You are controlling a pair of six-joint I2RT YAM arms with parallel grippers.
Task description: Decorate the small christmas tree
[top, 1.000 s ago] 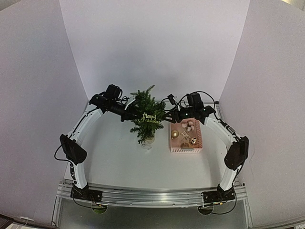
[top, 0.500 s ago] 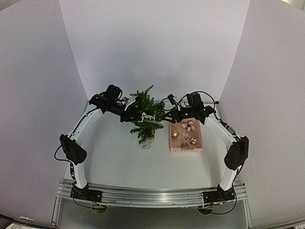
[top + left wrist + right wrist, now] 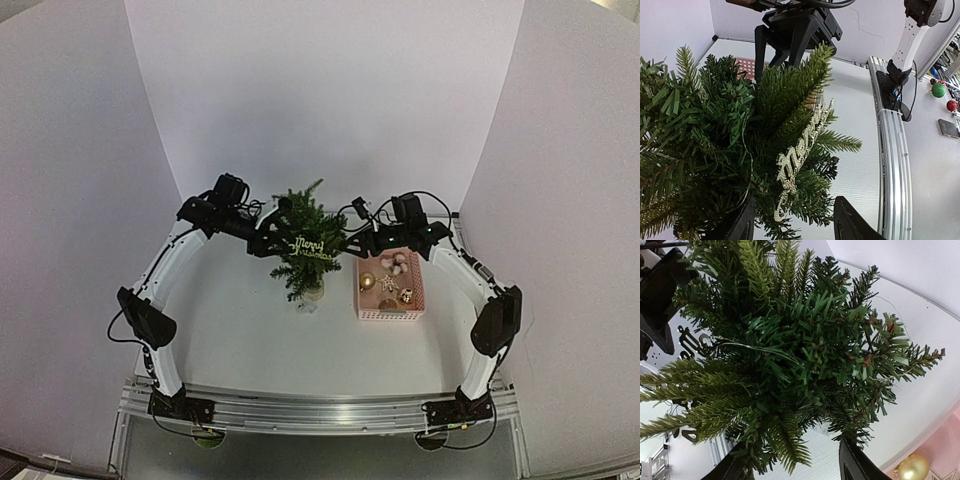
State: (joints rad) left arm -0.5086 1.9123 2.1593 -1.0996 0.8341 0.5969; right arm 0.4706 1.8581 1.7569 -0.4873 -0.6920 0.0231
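Note:
The small christmas tree (image 3: 303,240) stands on its pale base mid-table, left of the pink basket (image 3: 417,292). A gold glitter "Merry Christmas" sign (image 3: 313,247) hangs on its front branches; in the left wrist view the sign (image 3: 801,157) dangles among the needles. My left gripper (image 3: 272,237) is at the tree's left side, and in its own view the left gripper (image 3: 795,227) is open with the sign's lower end and branch tips between the fingers. My right gripper (image 3: 352,243) is at the tree's right side. In the right wrist view the right gripper (image 3: 795,467) is open, and the tree (image 3: 790,350) fills the view.
The basket holds several ornaments, among them a gold ball (image 3: 367,282) and pale ones (image 3: 395,264). A small clear piece (image 3: 307,306) lies by the tree base. White walls enclose the table. Past the aluminium rail (image 3: 892,165) lie a green ball (image 3: 938,90) and a red ball (image 3: 952,105).
My left gripper has opened and drawn back a little to the left, leaving the sign hanging on the tree. The right gripper has stayed in place, widening slightly.

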